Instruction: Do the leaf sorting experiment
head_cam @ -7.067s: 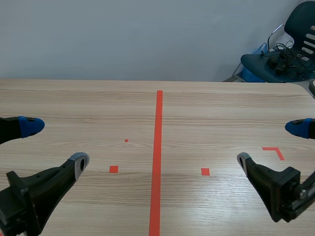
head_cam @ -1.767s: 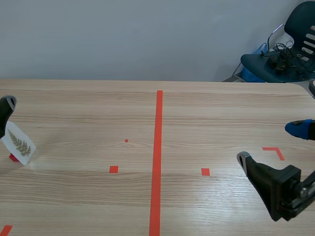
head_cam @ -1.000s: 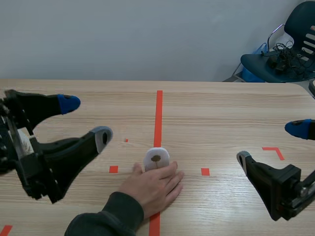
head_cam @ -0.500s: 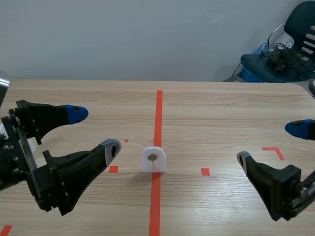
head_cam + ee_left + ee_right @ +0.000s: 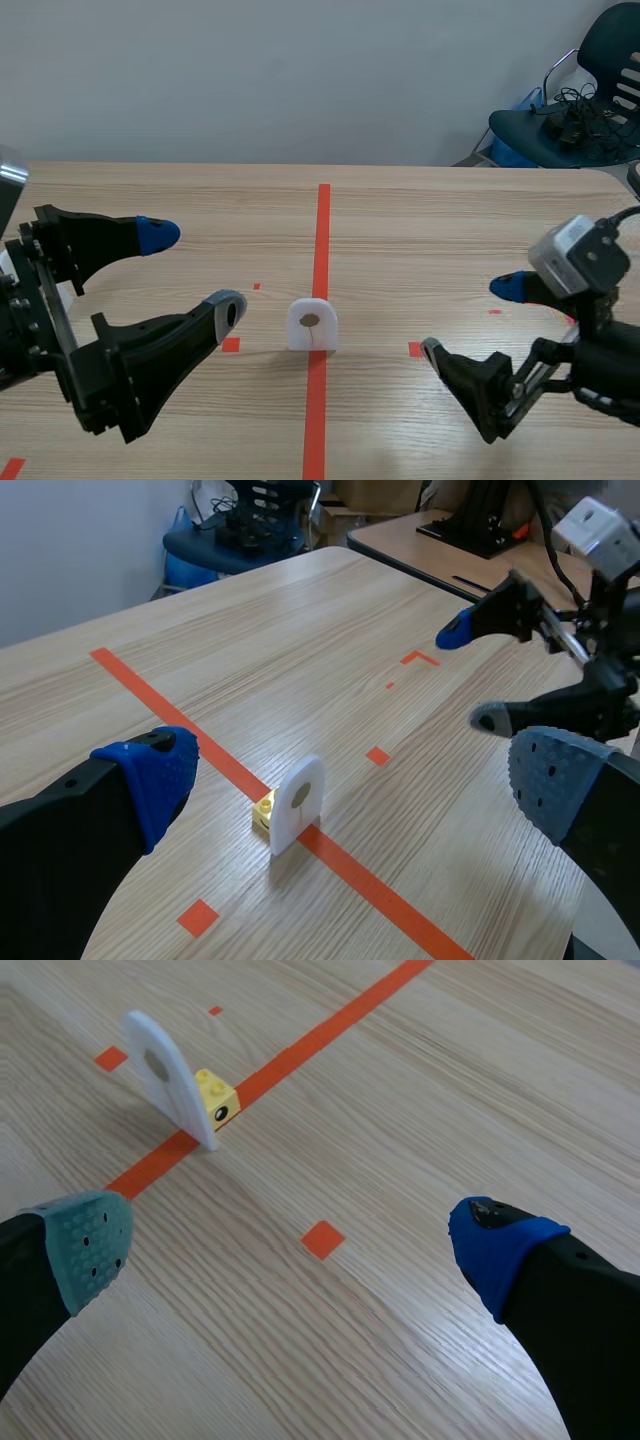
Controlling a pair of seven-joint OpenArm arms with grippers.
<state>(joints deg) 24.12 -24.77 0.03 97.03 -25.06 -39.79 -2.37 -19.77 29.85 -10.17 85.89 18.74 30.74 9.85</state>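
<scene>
Card [image 5: 312, 322]: white, arch-topped, with one small brown leaf at its middle. It stands upright, long axis vertical, with a yellow brick [image 5: 216, 1097] touching its back. Position: middle of the worktop [image 5: 440, 220], on the red tape line [image 5: 322, 230]. Its broad face is turned toward the robot, and its thin edges point to 3 and 9 o'clock in the scene view.

Left tool [image 5: 190, 270]: fingers spread wide, nothing between them. It hovers near the card, at the card's 9 o'clock. From its own camera the card sits at 12 o'clock, almost dead ahead.

Right tool [image 5: 472, 318]: fingers spread wide, nothing held. It sits at 3 to 4 o'clock of the card, somewhat farther off. From its own camera the card lies ahead toward 11 o'clock, off the tool's midline.

Judgement: the left arm is nearer and better lined up, and a straight advance would likely bring its pads to either side of the card. These views do not settle whether the pinch should fall on the faces or the edges. The card looks light on a small base, so a glancing touch may tip it.

Chair [image 5: 590, 90]: beyond the worktop at 2 o'clock, with cables on the seat.
</scene>
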